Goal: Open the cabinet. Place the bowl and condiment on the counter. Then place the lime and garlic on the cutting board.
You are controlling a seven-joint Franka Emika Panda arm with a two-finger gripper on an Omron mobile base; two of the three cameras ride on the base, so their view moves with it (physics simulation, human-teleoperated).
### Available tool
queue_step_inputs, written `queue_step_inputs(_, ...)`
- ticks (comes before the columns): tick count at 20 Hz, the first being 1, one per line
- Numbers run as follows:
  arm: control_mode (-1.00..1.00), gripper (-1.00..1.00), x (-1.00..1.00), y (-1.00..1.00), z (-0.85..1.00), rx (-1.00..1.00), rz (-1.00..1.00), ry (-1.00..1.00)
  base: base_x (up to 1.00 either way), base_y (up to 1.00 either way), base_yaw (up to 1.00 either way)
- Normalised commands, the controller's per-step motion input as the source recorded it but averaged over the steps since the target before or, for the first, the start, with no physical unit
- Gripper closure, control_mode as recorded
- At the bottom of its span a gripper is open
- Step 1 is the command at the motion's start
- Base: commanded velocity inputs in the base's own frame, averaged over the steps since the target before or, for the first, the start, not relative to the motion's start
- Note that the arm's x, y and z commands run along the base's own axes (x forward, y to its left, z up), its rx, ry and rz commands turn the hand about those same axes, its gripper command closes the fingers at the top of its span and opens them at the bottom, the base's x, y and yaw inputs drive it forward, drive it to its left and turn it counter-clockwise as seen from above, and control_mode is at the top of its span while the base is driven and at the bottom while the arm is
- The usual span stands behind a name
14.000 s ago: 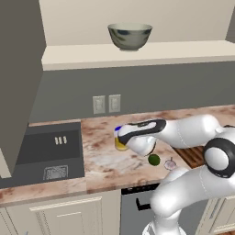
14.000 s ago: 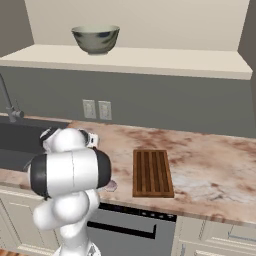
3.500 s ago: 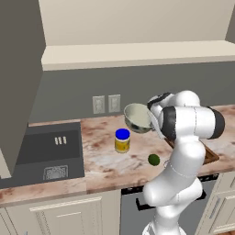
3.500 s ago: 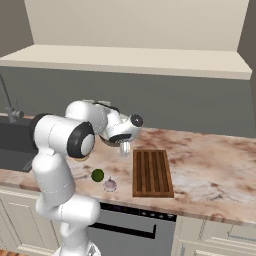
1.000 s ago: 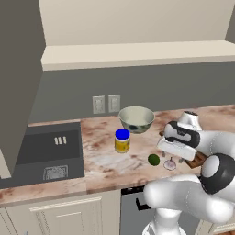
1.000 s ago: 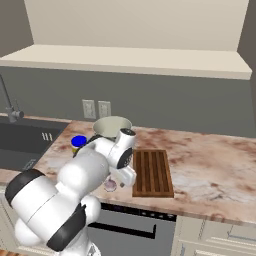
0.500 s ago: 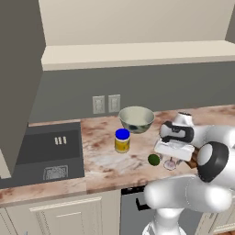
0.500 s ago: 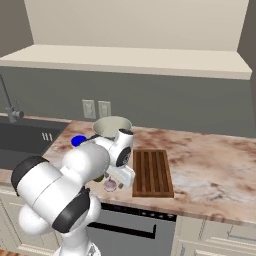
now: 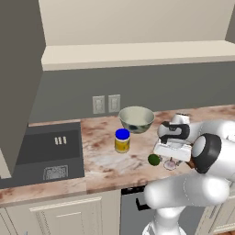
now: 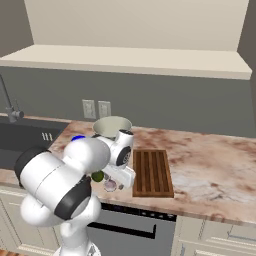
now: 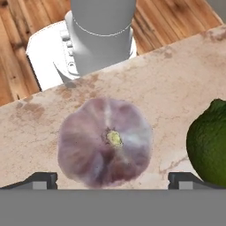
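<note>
Pale pinkish garlic bulb (image 11: pixel 105 141) sits centred between the descended two-finger gripper (image 11: pixel 112 180), jaws spread wide and empty, green lime (image 11: pixel 209 142) adjacent.

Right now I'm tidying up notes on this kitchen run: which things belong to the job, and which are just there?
Job things:
bowl
condiment
lime
garlic
cutting board
counter
gripper, open over the garlic

Just there:
sink
wall outlets
</note>
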Motion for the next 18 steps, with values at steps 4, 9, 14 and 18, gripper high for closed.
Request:
queue_step_inputs(4,-1.00,-1.00,-0.23,0.00,-0.04,0.00,0.03,0.00,0.00,0.00,0.00)
queue_step_inputs(9,-1.00,-1.00,-0.34,0.00,-0.03,0.00,0.01,0.00,0.00,0.00,0.00)
queue_step_inputs(14,-1.00,-1.00,0.00,0.13,-0.09,0.00,0.00,0.00,0.00,0.00,0.00)
queue_step_inputs(18,-1.00,-1.00,0.00,0.18,-0.11,0.00,0.00,0.00,0.00,0.00,0.00)
